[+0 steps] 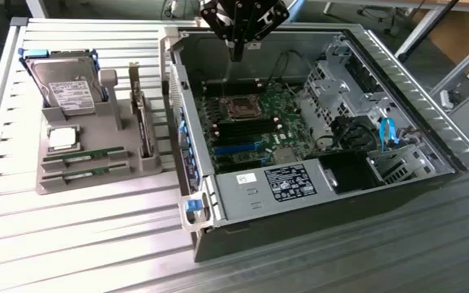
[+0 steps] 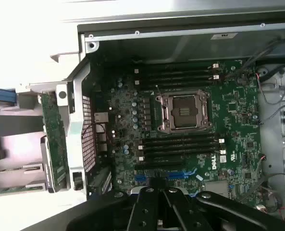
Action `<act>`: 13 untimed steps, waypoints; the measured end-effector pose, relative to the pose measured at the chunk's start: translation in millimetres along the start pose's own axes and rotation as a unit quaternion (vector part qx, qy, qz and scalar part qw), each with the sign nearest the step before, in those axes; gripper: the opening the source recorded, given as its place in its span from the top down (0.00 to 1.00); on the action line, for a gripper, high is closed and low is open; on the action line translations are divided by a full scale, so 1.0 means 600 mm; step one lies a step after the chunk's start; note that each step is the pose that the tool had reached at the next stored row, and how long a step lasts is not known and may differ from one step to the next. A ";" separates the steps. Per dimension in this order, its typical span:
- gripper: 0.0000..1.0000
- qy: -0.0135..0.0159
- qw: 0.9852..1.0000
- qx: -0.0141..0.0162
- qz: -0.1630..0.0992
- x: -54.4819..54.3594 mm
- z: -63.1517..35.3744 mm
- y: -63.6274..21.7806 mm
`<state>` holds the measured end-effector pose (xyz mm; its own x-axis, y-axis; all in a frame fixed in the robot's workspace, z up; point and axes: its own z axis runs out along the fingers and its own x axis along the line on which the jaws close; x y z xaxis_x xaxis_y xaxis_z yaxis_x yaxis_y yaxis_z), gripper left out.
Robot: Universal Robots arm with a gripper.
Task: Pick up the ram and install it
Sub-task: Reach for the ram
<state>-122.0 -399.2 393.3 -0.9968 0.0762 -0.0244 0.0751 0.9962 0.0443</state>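
Two ram sticks [image 1: 83,157] [image 1: 88,174] lie in slots at the front of a grey holder [image 1: 96,183], to the exterior view's left of the open computer case [image 1: 218,201]. In the wrist view they show at the lower left edge. My gripper [image 1: 236,54] hangs above the back of the case, over the motherboard [image 1: 259,122] and well away from the ram. Its fingers are shut with nothing between them. The gripper's dark body [image 2: 156,207] sits over the board's edge. Black memory slots [image 2: 180,144] lie on both sides of the processor socket [image 2: 183,111].
The holder also carries a hard drive [image 1: 68,85], a square silver processor [image 1: 63,137] and an upright expansion card [image 1: 143,128]. Inside the case are a power supply [image 1: 283,183], drive cages [image 1: 349,79] and cables [image 1: 385,131]. A slatted metal table [image 1: 80,244] lies under everything.
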 end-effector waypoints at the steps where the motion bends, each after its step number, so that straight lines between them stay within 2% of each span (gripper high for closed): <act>1: 0.91 0.000 1.000 0.000 0.000 0.018 0.000 -0.001; 8: 0.91 0.000 1.000 0.000 0.000 0.031 -0.001 -0.002; 13: 0.91 0.000 1.000 0.000 0.000 0.048 -0.001 -0.004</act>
<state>-150.8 -399.2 393.3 -0.9968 0.0763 -0.0245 0.0751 0.9962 0.0440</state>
